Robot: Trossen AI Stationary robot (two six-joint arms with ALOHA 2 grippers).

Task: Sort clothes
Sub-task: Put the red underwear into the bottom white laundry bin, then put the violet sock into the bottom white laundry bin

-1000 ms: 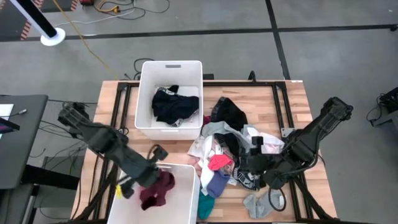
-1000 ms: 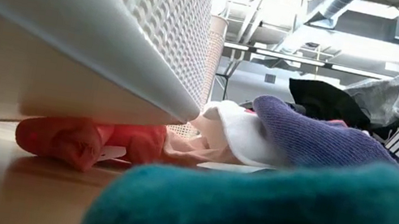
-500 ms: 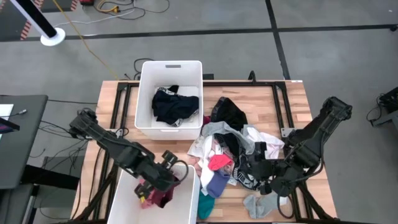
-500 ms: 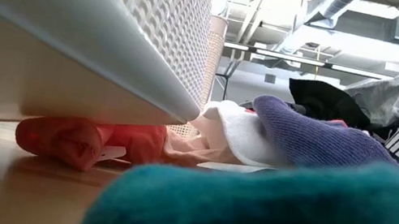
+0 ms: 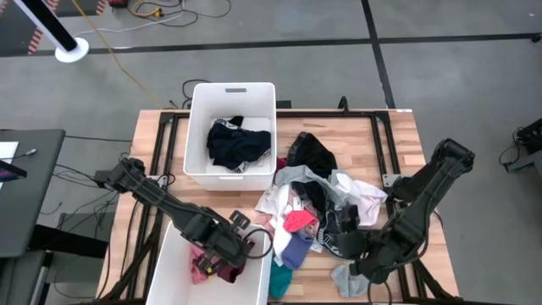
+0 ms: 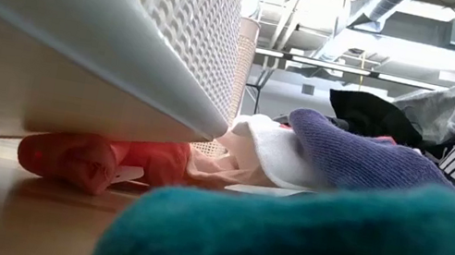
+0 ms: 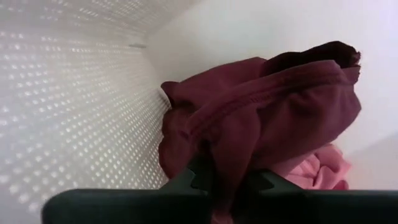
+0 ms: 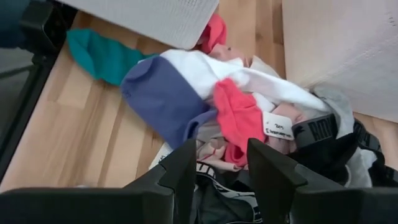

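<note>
My left gripper point(image 5: 223, 254) is down inside the near white bin point(image 5: 169, 264), shut on a maroon garment point(image 7: 267, 112). A pink garment point(image 7: 318, 172) lies beneath it in that bin. The far white bin point(image 5: 196, 102) holds black clothes point(image 5: 237, 146). A mixed pile of clothes point(image 5: 315, 207) lies on the table's right half. My right gripper point(image 8: 222, 168) hovers open over the pile's near edge. A purple-and-white sock point(image 8: 168, 99) and a coral piece point(image 8: 239, 115) lie just ahead of its fingers. My left gripper pinches a bunched fold of the maroon garment point(image 7: 227, 168) between its two fingers, coming steeply from above. The cloth bulges out slack beyond the fingertips, next to the bin's perforated wall point(image 7: 74, 93) and over the pink garment.
A teal sock point(image 5: 279, 284) and a grey sock point(image 5: 347, 278) lie near the table's front edge. In the low view, the near bin point(image 6: 85, 27) fills the left, with a coral garment point(image 6: 90, 160) under its edge. Bare wood shows left of the bins.
My left gripper has gone down into the near bin and a little toward the table's right, tipping to point more steeply down. It stays shut on the maroon garment, which now sits low in the bin. My right gripper has shifted slightly toward the near edge.
</note>
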